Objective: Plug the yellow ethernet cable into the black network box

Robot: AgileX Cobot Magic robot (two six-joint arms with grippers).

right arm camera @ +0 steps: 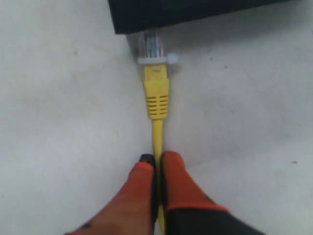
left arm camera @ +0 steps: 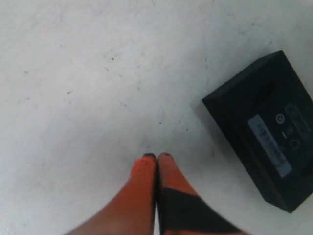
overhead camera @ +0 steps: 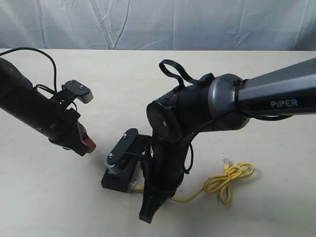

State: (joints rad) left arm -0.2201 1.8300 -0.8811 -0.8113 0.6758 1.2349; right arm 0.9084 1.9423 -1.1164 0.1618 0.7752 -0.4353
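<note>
The left gripper (overhead camera: 87, 143) hovered pinched together and empty beside the black box (overhead camera: 117, 178), so the unbraced box could slide away, or the yellow cable (right arm camera: 156, 98) buckle, while the right gripper (right arm camera: 157, 160), clamped on it just behind the plug (right arm camera: 152, 46), pressed that plug at the box's edge.

The black network box (left arm camera: 254, 112) looks like matt black plastic, with a smoother pale label (left arm camera: 270, 146). The yellow ethernet cable (right arm camera: 156, 132) has a smooth yellow jacket, a ribbed moulded boot and a clear hard-plastic plug (right arm camera: 151, 46). The fingers (right arm camera: 183, 181) of the right gripper (right arm camera: 157, 157) and the left gripper (left arm camera: 157, 155) look matt, orange and rubbery. The desk (left arm camera: 88, 73) is off-white, matt and faintly speckled. The right arm's shell (overhead camera: 224, 101) is dark with a satin sheen. The backdrop (overhead camera: 148, 22) is creased pale cloth.
</note>
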